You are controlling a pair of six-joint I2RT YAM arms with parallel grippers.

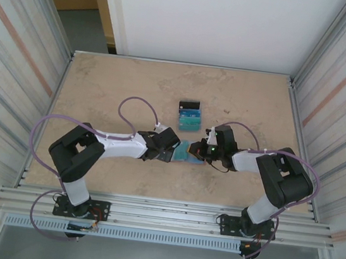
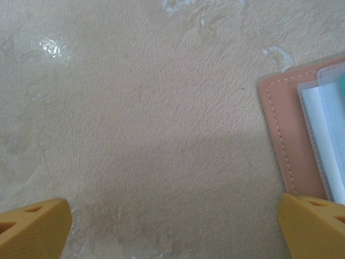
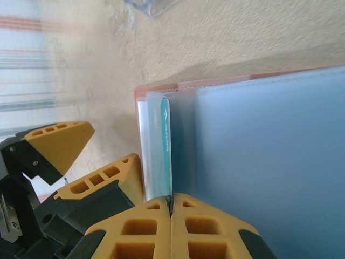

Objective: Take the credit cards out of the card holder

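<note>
Tan, mottled tabletop (image 1: 114, 90) fills the enclosure floor, with both arm bases bolted at its near edge. Just beyond them the two arms bend inward and meet nose to nose over the card holder (image 1: 186, 150), which lies open and flat near the middle of the table. Its long axis runs across the table, from one gripper to the other.

The left gripper (image 1: 172, 148) is spread as wide as it goes and holds nothing. In its wrist view one yellow fingertip (image 2: 310, 226) sits over the near corner of the holder's salmon, stitched edge. The other fingertip hangs over bare table well to the side.

The right gripper (image 3: 171, 208) is pressed fully together. Its two pads meet on the end of a teal-green card (image 3: 166, 143), which sits in a clear pocket of the holder. The card's long axis runs straight away from these fingertips, across the holder's width, and its near end points into the seam between the pads. A wide blue-grey pocket panel lies beside it.

Farther out, clear of both grippers, the loose cards (image 1: 189, 115) lie in a short overlapping row running away from the arms: teal nearest, then blue, then black.

Ribbed metal walls (image 1: 17, 51) flank the table, and a white panel (image 1: 225, 21) closes the far side.
</note>
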